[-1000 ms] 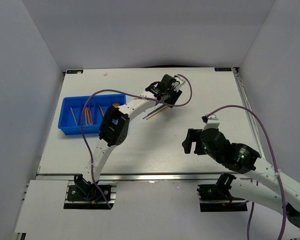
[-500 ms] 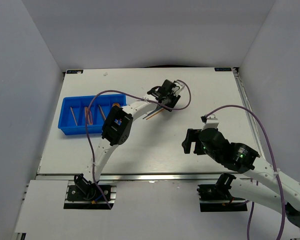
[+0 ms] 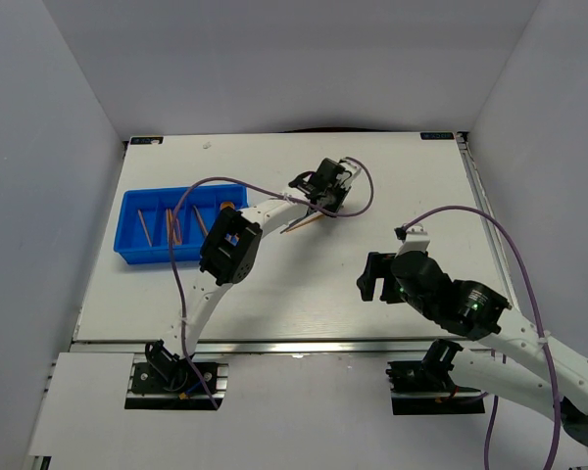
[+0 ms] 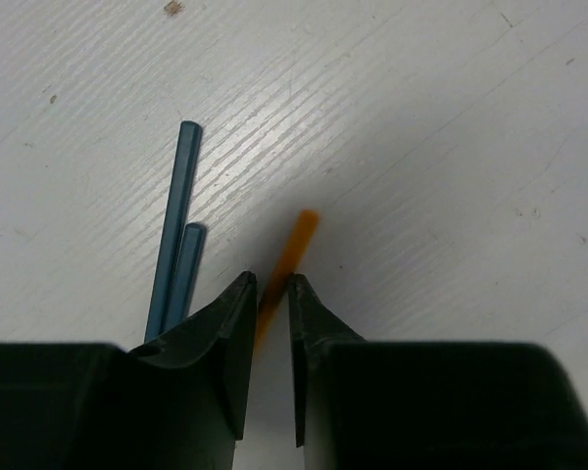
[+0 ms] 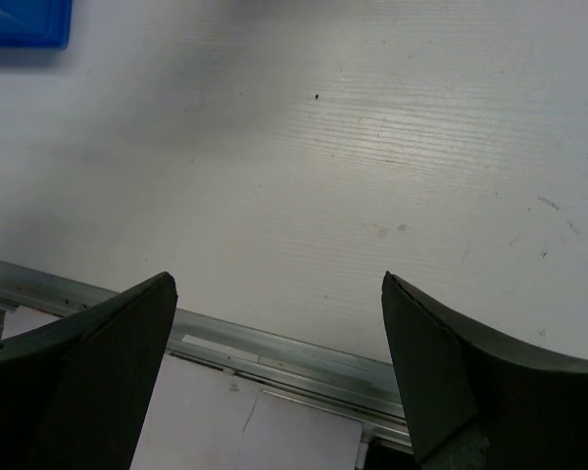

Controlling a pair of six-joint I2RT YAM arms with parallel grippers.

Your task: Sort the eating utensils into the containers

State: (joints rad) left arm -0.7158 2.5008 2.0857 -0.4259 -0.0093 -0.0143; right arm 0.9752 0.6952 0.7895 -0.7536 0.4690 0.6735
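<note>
My left gripper [image 4: 271, 284] hung low over the table [image 4: 421, 117], jaws drawn narrow on either side of the orange stick [image 4: 292, 245]. Whether they pinched it I could not tell. In the wrist view the stick ran 7 to 1 o'clock, free end toward 1, with two dark blue sticks [image 4: 174, 264] just beside at 10. From above, the blue tray [image 3: 142, 258] lay at 9 o'clock, well apart. My right gripper [image 5: 279, 294], spread wide, was farther from the stick.

The orange stick [image 4: 290, 250] is blurred, its near end lost between the fingers of the left gripper [image 4: 269, 294]; pinched or not, I can't tell. Two dark blue sticks [image 4: 179, 215] vanish behind one finger. From above, the utensils [image 3: 171, 227] in the blue tray [image 3: 132, 258] are too small to name.
</note>
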